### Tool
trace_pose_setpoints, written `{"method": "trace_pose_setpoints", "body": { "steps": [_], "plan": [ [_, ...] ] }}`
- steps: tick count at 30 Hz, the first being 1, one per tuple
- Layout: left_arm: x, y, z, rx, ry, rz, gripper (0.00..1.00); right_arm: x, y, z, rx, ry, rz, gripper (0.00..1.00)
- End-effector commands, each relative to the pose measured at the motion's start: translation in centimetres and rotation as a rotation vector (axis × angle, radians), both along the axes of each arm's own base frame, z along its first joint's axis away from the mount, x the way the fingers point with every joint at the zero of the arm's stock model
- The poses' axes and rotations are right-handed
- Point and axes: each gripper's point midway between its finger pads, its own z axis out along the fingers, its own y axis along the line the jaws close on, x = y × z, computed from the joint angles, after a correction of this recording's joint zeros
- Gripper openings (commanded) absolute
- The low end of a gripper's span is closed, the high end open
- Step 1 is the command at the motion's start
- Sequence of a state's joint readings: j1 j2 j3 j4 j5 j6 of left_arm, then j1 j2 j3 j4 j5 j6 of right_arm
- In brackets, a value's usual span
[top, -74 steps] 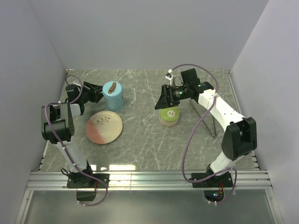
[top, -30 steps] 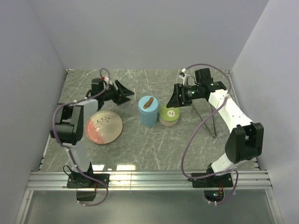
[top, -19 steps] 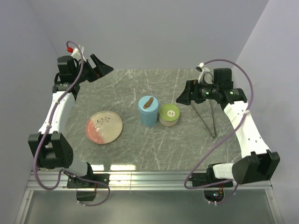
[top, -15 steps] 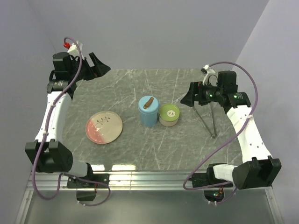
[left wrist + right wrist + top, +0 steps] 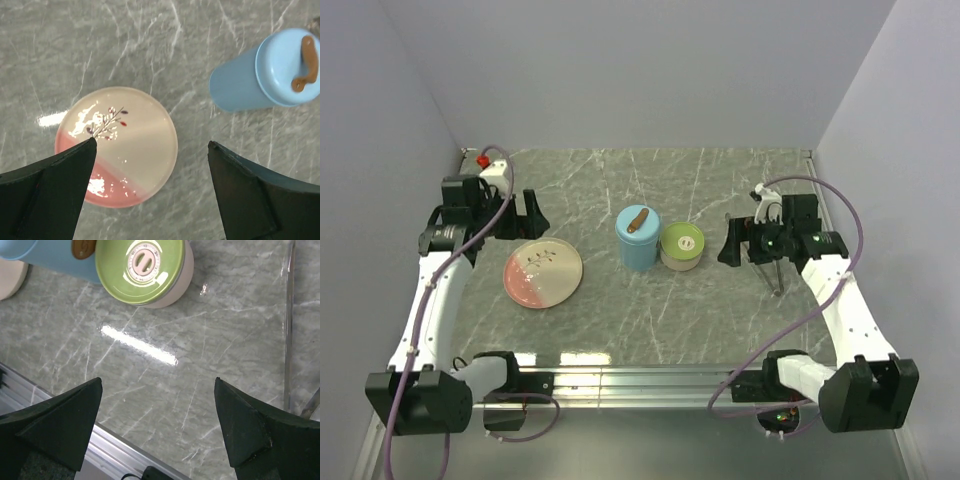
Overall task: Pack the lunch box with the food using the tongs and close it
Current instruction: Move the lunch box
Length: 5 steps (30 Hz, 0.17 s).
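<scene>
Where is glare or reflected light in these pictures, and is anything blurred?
Left wrist view: white glare on the plate's left part, a bright patch on the table beside it. Right wrist view: a long bright streak on the table, below the green lid in the picture. Top external view: pale reflections near the table's front edge. No clear blur anywhere.

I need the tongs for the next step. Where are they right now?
In the top view, the tongs lie on the right side of the table. They are partly hidden by the right gripper, and sit to the right of the green-lidded container.
</scene>
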State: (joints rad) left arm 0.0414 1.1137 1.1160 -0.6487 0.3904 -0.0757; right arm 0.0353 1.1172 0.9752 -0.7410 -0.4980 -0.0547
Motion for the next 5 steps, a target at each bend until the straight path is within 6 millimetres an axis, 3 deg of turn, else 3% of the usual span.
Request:
{"method": "trace_pose_setpoints", "body": {
  "steps": [1,5],
  "plan": [
    [-0.9,0.6,1.1,0.074,-0.075,-0.012,0.99,0.2,-0.1,1.7,0.005,-0.1,0.005,1.0],
    [-1.3,0.7,2.1,0.1,-0.118,-0.03,0.99,-0.2,0.3,2.0,0.026,-0.129,0.016,1.0]
  ]
}}
